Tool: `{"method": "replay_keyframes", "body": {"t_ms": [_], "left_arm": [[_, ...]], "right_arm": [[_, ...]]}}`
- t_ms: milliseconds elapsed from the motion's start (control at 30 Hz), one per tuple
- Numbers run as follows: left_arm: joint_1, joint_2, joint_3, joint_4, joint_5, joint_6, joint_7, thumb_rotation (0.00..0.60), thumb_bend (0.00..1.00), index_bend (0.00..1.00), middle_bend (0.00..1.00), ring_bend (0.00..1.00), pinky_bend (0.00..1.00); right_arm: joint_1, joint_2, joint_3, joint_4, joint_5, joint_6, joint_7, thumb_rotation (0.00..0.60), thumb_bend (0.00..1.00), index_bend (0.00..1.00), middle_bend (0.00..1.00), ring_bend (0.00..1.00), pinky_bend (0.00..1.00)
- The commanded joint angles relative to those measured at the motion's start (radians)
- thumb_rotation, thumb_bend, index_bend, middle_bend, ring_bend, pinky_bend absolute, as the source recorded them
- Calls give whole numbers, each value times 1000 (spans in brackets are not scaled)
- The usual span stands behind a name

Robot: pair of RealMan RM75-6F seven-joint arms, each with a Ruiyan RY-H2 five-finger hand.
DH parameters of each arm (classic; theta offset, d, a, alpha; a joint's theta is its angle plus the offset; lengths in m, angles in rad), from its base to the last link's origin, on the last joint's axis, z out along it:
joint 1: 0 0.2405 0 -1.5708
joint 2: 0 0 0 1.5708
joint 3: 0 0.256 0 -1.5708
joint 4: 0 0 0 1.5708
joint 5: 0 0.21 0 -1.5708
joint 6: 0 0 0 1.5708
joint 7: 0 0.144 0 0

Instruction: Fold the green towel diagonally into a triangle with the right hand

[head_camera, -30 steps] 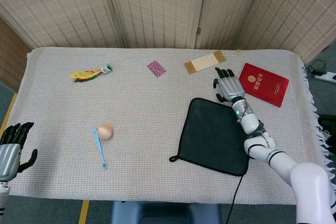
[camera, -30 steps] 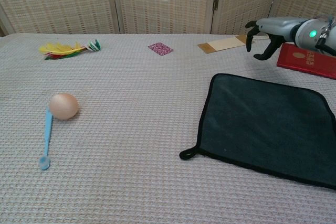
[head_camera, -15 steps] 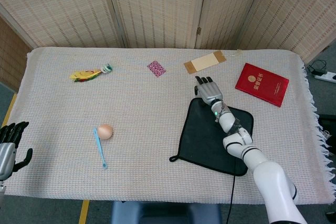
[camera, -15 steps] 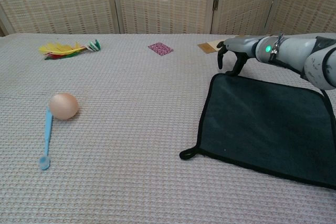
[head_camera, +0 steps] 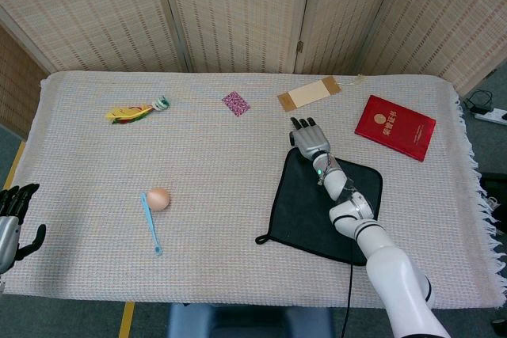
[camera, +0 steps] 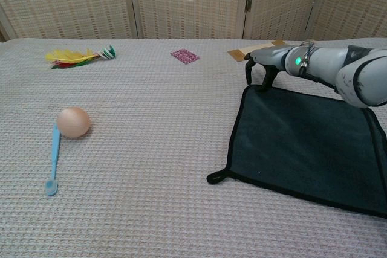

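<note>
The dark green towel (head_camera: 317, 211) (camera: 302, 140) lies flat and unfolded on the right half of the table, with a small loop at its near left corner. My right hand (head_camera: 310, 138) (camera: 264, 64) hovers at the towel's far left corner, fingers spread and pointing forward, with their tips at or just above the cloth edge. It holds nothing. My left hand (head_camera: 11, 219) hangs off the table's left edge in the head view, fingers apart and empty.
A red booklet (head_camera: 398, 127) lies at the far right, a brown card (head_camera: 308, 93) and a small patterned square (head_camera: 235, 103) at the back. An egg (head_camera: 158, 198) with a blue spoon (head_camera: 151, 223) sits left of centre, and a feathered shuttlecock (head_camera: 136, 111) at the far left.
My right hand has swung left from beside the red booklet to the towel's far left corner and lowered toward it. My left hand has barely moved.
</note>
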Motion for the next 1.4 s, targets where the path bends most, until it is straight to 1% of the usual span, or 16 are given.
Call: {"method": "replay_keyframes", "body": {"t_ms": [33,400,667,767,867,967,1067,1200,1267,1300,1367,1400], "left_arm": [[0,0,-1,1,-2,-1,0,600,543,68,130,22,0],[-1,2,1,3,5,2,-7,600,544,33,130,18,0],[0,0,3,9,16,8,-15,600,563,0,130,17,0],[0,-2,4,10,17,9,-14,600,563,0,130,17,0],[1,-2,5,9,21,12,-14,600,563,0,130,17,0],[2,-2,7,6,26,18,-10,600,563,0,130,17,0],[4,-3,10,3,35,24,-6,600,563,0,130,16,0],[7,-4,14,-2,43,32,3,600,562,0,130,16,0],[7,-7,16,-4,47,34,10,600,563,0,130,16,0],[7,-8,16,-5,48,35,12,600,563,0,130,16,0],[7,-12,18,-7,50,36,21,600,563,0,130,16,0],[7,-14,18,-8,50,35,25,600,563,0,130,16,0]], "right_arm": [[2,-6,-6,9,-6,-3,4,600,469,443,36,33,0],[-1,-17,-18,26,-20,4,21,600,470,582,103,77,0],[-10,-13,-21,23,-25,31,34,600,470,604,121,88,0],[-23,1,-27,1,-34,58,50,600,470,611,124,95,0],[-52,31,-47,-47,-58,114,69,600,470,613,126,97,0],[-102,85,-81,-131,-94,201,83,600,470,617,131,97,0],[-167,167,-127,-259,-138,296,74,600,470,618,132,96,0],[-261,311,-186,-489,-180,416,-5,600,470,618,132,97,0],[-303,384,-206,-609,-186,459,-64,600,470,618,132,97,0],[-314,403,-210,-642,-186,470,-80,600,470,618,132,97,0],[-356,476,-227,-769,-182,509,-139,600,471,618,132,97,0],[-371,500,-234,-810,-181,522,-158,600,470,618,132,97,0]]}}
